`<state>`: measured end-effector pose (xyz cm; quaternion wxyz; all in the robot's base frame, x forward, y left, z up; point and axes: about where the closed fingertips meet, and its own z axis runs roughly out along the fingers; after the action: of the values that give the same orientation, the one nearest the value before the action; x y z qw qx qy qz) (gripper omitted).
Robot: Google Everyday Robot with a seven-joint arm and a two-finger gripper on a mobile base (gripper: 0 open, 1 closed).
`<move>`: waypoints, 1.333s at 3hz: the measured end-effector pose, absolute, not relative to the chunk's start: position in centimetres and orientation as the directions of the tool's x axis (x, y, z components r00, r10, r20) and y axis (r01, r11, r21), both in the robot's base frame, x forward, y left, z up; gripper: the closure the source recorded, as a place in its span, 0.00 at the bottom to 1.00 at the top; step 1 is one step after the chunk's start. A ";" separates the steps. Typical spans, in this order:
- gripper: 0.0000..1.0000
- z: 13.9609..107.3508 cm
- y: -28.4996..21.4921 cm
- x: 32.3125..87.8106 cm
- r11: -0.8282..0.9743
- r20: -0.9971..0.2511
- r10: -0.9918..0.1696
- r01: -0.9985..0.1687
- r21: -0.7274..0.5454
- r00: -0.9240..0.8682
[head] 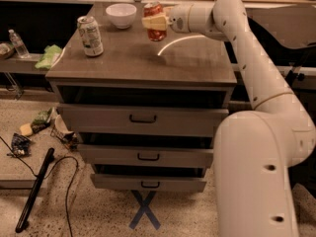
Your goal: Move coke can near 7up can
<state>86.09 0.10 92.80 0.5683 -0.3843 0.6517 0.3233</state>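
Pinching the coke can (pixel 157 34) between them, jaws beside the bowl (pixel 121 16), 7up can (pixel 90 36) well apart

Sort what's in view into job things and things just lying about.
For the job: coke can, held in the claw at the back of the drawer cabinet top; 7up can, upright near its left side; white bowl.
Lying about: water bottle, green cloth, black rod.

Brown drawer unit top (pixel 148 65): 7up can (pixel 90 36) upright at left, white bowl (pixel 121 15) at back. Just right of bowl, gripper (pixel 155 22) clasps coke can (pixel 157 33).
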 end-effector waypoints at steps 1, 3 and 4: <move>1.00 93.3 3.2 83.4 0.495 -0.995 -0.092 -0.868 -0.025 -0.023; 1.00 90.5 9.2 80.3 0.416 -0.998 -0.057 -0.909 -0.005 -0.021; 0.87 90.4 11.4 80.5 0.386 -0.999 -0.039 -0.922 -0.008 -0.007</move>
<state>80.45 11.43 90.37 0.5789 -0.4017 0.5982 0.3817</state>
